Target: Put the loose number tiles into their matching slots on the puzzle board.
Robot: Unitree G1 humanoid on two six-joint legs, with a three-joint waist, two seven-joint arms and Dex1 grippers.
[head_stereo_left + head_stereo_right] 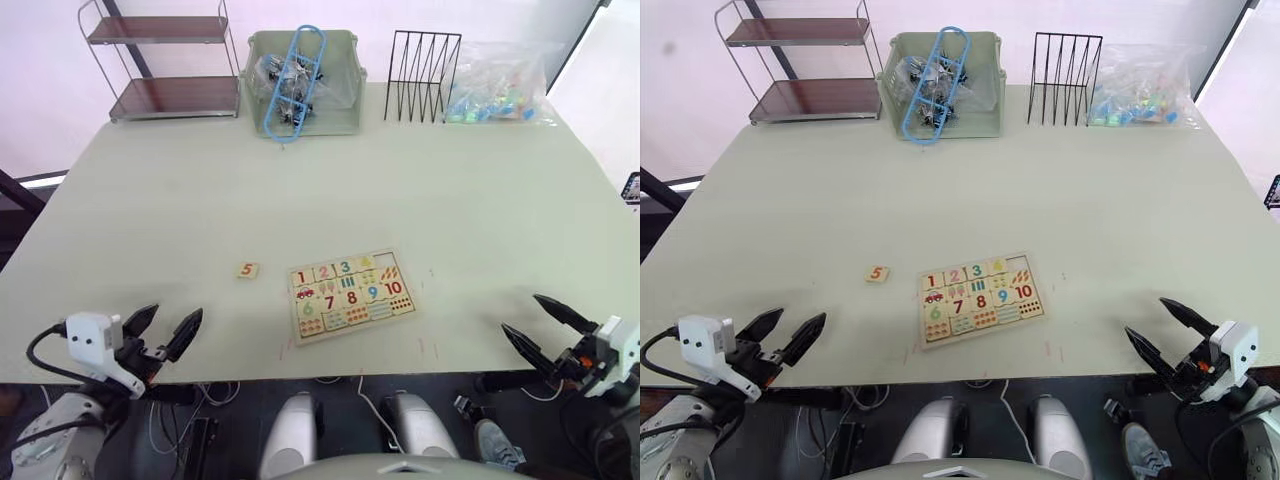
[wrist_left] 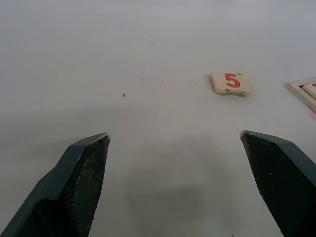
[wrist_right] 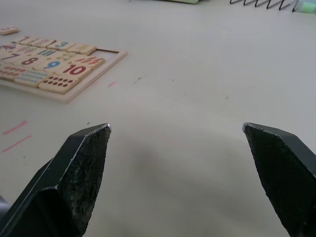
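Note:
The pale-wood puzzle board (image 1: 349, 295) lies near the table's front edge, middle, with coloured numerals in its rows. Its top row holds 1, 2, 3 and 4, and the slot (image 1: 388, 265) at the row's right end is empty. One loose number tile (image 1: 247, 270) with an orange 5 lies flat on the table just left of the board, also seen as the tile (image 2: 231, 83) in the left wrist view. My left gripper (image 1: 164, 331) hovers open at the front left edge, nothing between its fingers. My right gripper (image 1: 545, 325) stands open at the front right, right of the board (image 3: 54, 64).
Along the table's far edge stand a two-shelf wire rack (image 1: 165, 60), a pale green bin (image 1: 303, 82) with a blue clip-shaped piece, a black wire file holder (image 1: 422, 62) and a clear bag of colourful plastic pieces (image 1: 497, 85). Small red marks dot the table near the board.

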